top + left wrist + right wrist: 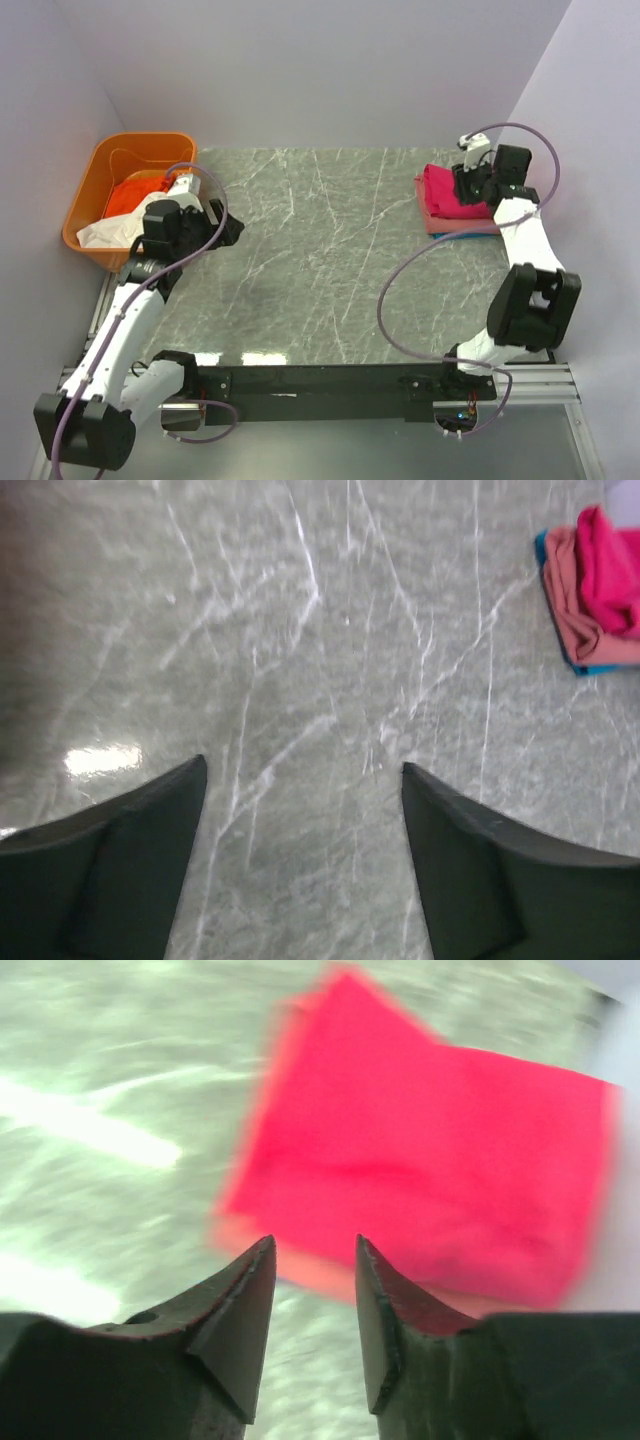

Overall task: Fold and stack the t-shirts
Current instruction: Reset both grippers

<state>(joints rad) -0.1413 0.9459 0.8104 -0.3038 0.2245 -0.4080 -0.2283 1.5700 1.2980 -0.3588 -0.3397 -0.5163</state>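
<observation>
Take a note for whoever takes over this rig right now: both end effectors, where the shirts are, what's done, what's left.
Left end effector: open, empty, over the bare table.
Right end effector: jaws apart, nothing in them, by the crimson shirt.
Done: crimson shirt lies folded on top of a salmon shirt and a blue shirt, far right of the table.
Left: orange shirt and white shirt lie unfolded in the tub at far left; fold and stack them.
</observation>
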